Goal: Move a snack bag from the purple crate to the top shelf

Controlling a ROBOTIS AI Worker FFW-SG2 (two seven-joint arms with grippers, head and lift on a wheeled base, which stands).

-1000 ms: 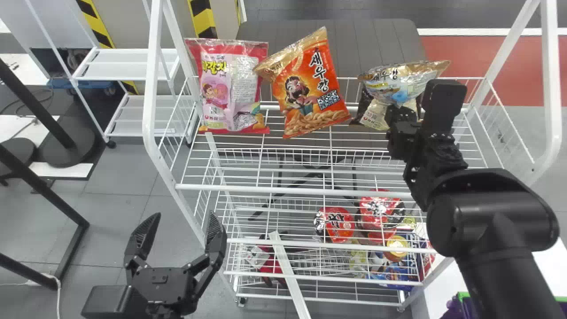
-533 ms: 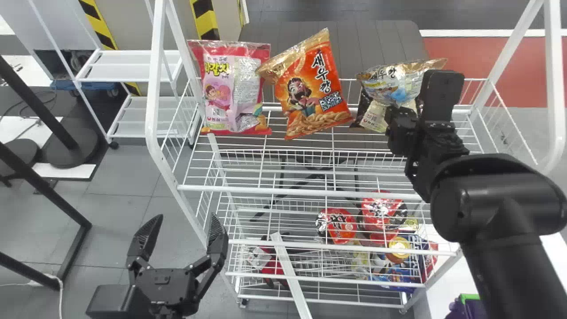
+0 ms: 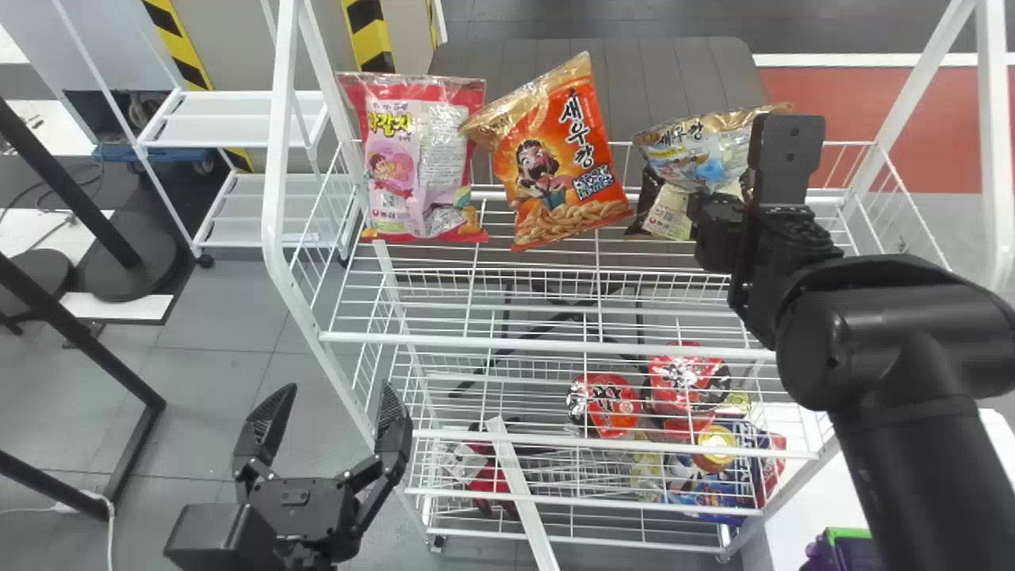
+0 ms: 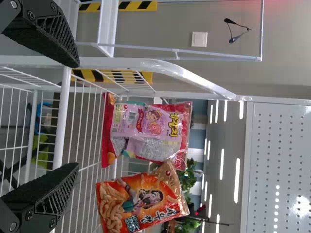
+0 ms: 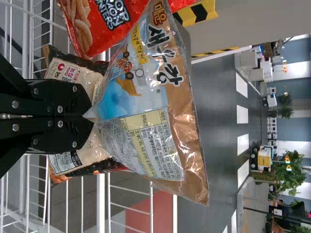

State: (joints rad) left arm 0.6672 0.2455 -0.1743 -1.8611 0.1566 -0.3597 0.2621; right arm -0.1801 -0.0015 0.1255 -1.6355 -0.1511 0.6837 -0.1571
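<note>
Three bags sit on the top shelf [image 3: 476, 342]: a pink one [image 3: 416, 166], an orange one [image 3: 559, 159] and a dark one [image 5: 73, 73]. A fourth, the blue bag [image 5: 141, 111], is in your right gripper [image 5: 92, 115], its jaws closed to a pinch on the lower part, just in front of the dark one. I'd take it for the task's bag, with the purple crate [image 3: 860, 555] down by your right arm. You cannot tell whether its bottom bears on the wires. Ease it down until it does, keep it upright, and part the jaws only a little at first; spread fast, they could knock the dark one or tip yours. Then back straight out. Your left gripper [image 3: 339, 388] waits outside the rack, jaws wide, holding nothing. Lower down, you can count two red tubs [image 3: 604, 404].
</note>
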